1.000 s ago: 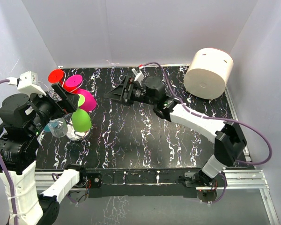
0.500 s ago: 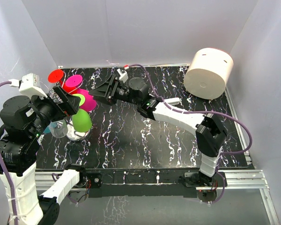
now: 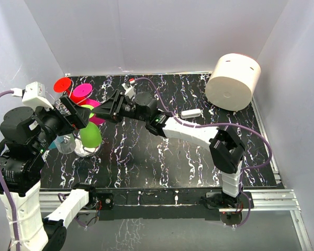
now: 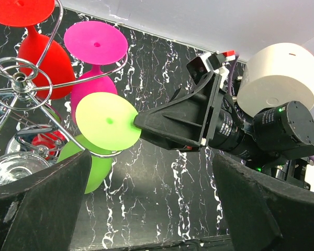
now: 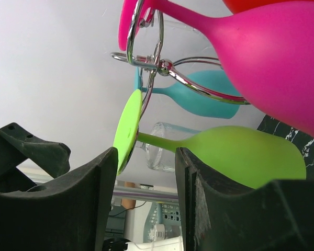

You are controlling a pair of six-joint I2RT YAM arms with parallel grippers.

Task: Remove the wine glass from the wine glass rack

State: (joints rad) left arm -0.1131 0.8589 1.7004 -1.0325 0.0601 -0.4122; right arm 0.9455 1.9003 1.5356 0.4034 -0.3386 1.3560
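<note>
Overhead, the thin silver wire wine glass rack [image 3: 83, 151], on a round shiny base, stands at the left end of the black, white-veined table [image 3: 162, 157], with coloured glasses hung on it by their feet. The right arm reaches across the table so that the right gripper [image 3: 101, 108] meets the rack's right side. The left gripper [image 3: 76, 112] hovers over the rack. A large cream cylinder [image 3: 233, 82] stands well apart at the far right corner, and a small white bar [image 3: 190, 112] lies on the table near it. The left wrist view adds detail hidden from above: the opaque lime-green wine glass [image 4: 107, 121] is on the rack, its flat foot lying in a wire loop, with the right gripper's tip touching or just beside the foot's rim. A magenta wine glass [image 4: 89, 89] and a red wine glass [image 4: 44, 60] hang beyond it. The left gripper's fingers [image 4: 42, 209] fill both lower corners of that view, spread wide. Only the right wrist view shows the right jaws: part-way apart, with the lime-green stem crossing the gap at fingertip level and the foot seen edge-on. Contact with either finger cannot be confirmed. A teal glass [image 5: 199, 97] and a clear glass [image 5: 165, 149] show behind.
</note>
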